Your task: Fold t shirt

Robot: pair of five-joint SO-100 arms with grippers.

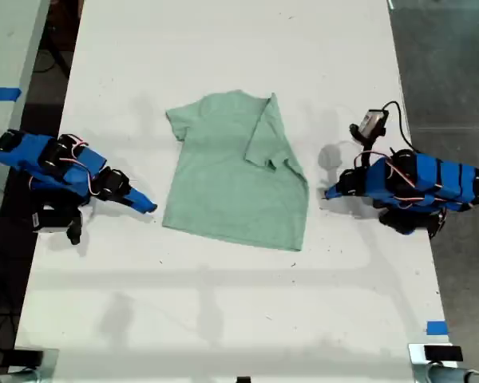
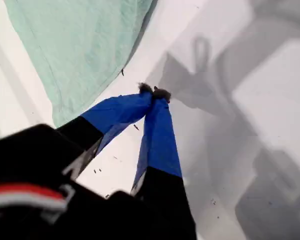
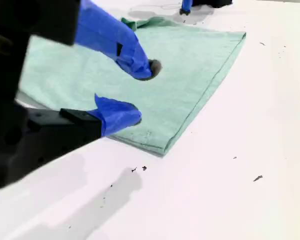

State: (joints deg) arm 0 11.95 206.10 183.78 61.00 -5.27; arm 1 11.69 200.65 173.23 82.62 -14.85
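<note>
Nearest item: my second gripper (image 3: 141, 93), blue-tipped, jaws parted with nothing between them. It sits at the near corner of the t shirt (image 3: 190, 60), where the hem meets the side edge. I cannot tell whether the lower jaw touches the cloth. In the exterior view this gripper (image 1: 144, 205) lies low over the table (image 1: 223, 303), near the table's edge on the exterior view's left, just beside the shirt's lower corner.

Item: my first gripper (image 2: 154, 92), jaws pressed together tip to tip and holding nothing, over bare table. The shirt's edge (image 2: 85, 45) lies near it but apart from it. In the exterior view it (image 1: 329, 193) points at the shirt's side from the table's edge on the exterior view's right.

Item: t shirt (image 1: 231, 175), pale mint green, flat at the middle of the table between the two arms. The neck lies toward the far edge. The sleeve side on the exterior view's right is folded inward over the body; the other sleeve lies spread.

Surroundings: a small grey module on a black cable (image 1: 371, 121) stands beside my first arm. A strip of blue tape (image 1: 437, 327) marks the table's near corner on the exterior view's right. Nothing lies between either gripper and the cloth.
</note>
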